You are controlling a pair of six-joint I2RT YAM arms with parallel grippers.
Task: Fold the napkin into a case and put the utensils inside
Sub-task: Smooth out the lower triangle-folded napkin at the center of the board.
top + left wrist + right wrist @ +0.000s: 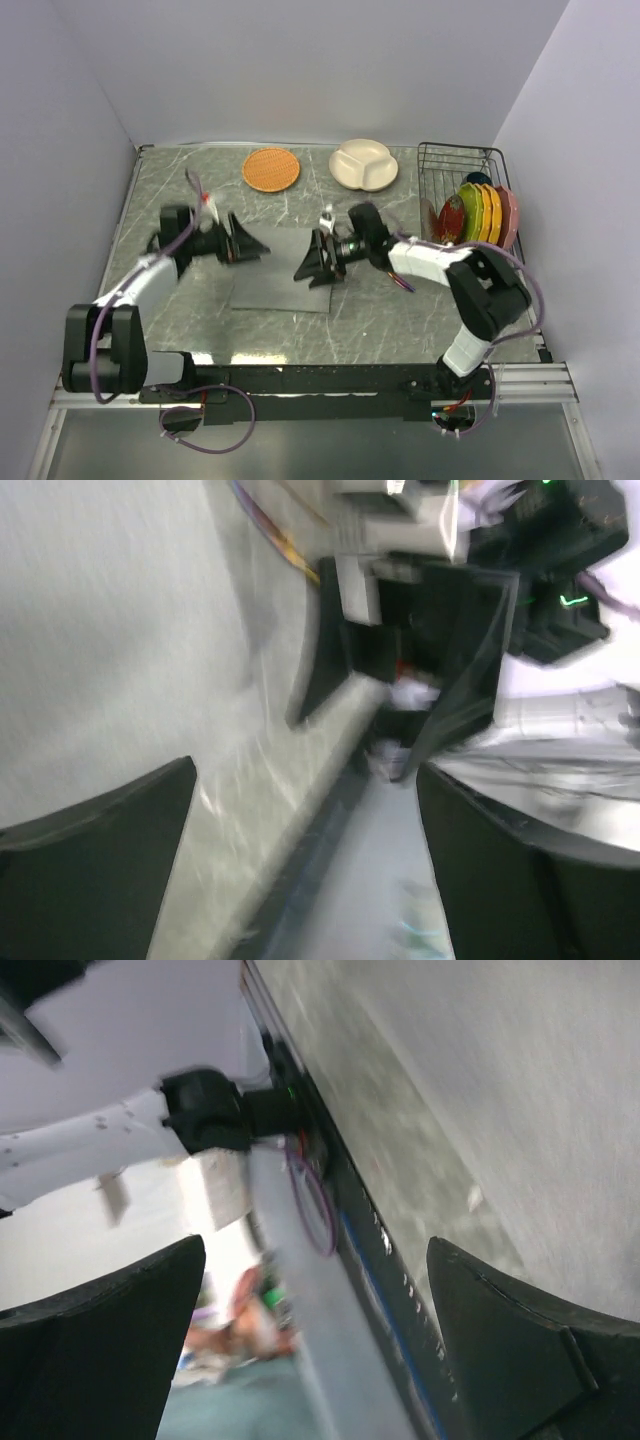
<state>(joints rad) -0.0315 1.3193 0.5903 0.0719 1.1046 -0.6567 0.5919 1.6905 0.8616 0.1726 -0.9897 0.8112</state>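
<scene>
The grey napkin (pixel 283 278) lies spread flat on the marble table, between the two arms. My left gripper (pixel 248 245) hovers at its far left corner, turned on its side, jaws wide apart with nothing between them. My right gripper (pixel 312 262) hangs over the napkin's right part, also open and empty. The left wrist view is blurred: my left gripper (pixel 305 770) frames the table's front edge, with pale cloth (pixel 110 630) to the left. My right gripper (pixel 318 1245) also frames that edge, with grey cloth (pixel 540 1070) at the upper right. The utensils are partly in view beneath my right arm.
A round orange woven mat (pixel 271 169) and a white divided dish (pixel 364 164) sit at the table's back. A black wire rack (pixel 455 165) at the right holds several coloured plates (pixel 482 213) on edge. White walls close in left, back and right.
</scene>
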